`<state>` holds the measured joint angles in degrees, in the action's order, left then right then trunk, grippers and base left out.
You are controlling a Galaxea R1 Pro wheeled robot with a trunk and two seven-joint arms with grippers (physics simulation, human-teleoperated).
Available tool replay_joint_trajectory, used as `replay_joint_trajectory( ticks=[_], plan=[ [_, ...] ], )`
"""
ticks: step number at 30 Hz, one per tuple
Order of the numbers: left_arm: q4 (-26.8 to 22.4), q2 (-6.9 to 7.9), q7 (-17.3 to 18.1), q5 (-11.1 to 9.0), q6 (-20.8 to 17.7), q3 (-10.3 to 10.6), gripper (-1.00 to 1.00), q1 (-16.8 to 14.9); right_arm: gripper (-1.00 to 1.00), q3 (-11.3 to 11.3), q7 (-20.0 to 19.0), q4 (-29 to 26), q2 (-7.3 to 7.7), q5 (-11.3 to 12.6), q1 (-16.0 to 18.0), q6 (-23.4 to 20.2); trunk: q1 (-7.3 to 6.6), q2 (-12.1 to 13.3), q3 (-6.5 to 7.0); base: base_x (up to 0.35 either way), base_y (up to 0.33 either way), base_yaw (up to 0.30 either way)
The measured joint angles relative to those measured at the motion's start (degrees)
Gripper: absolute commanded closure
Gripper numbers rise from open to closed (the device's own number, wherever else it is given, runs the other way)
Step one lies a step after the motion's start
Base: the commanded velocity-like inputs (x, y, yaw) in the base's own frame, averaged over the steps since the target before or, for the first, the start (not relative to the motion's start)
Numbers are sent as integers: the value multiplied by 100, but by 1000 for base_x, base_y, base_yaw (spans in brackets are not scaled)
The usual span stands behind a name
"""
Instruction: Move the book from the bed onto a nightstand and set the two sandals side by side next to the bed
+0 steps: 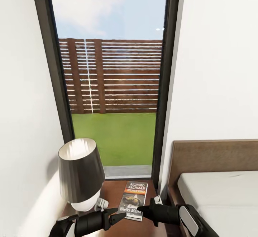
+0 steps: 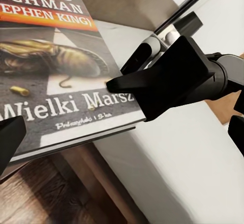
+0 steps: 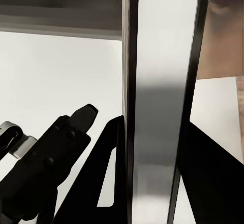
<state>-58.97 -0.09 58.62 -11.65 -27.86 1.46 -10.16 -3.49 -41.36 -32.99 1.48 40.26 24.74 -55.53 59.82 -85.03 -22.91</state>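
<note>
Black-covered book (image 1: 134, 200) held in the air beside lamp (image 1: 80, 172), near edge clamped edge-on by right hand (image 1: 140, 209); left hand (image 1: 115, 218) released alongside. Best carry it over the nightstand and lower it before letting go, clear of lamp.

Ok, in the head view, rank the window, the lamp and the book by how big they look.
1. Window, by far the largest.
2. Lamp.
3. Book, smallest.
The lamp sits on the nightstand and the book is held in the air, nearer the camera, so that comparison isn't quite fair; the window's share of the picture depends on distance.
</note>
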Motion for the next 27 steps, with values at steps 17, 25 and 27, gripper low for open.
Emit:
replay_joint_trajectory(
  ticks=[17,25,27],
  plan=[
    [0,0,0,0,0,0,-100,0,100,2,0,-5,5,3,0,0,374,-682,-305,0,0,0],
    [0,0,0,0,0,0,-100,0,100,0,0,-4,4,4,0,1,549,-1003,-449,0,0,0],
    [0,0,0,0,0,0,-100,0,100,-1,0,-5,4,3,0,1,593,-1083,-485,0,0,0]
  ],
)
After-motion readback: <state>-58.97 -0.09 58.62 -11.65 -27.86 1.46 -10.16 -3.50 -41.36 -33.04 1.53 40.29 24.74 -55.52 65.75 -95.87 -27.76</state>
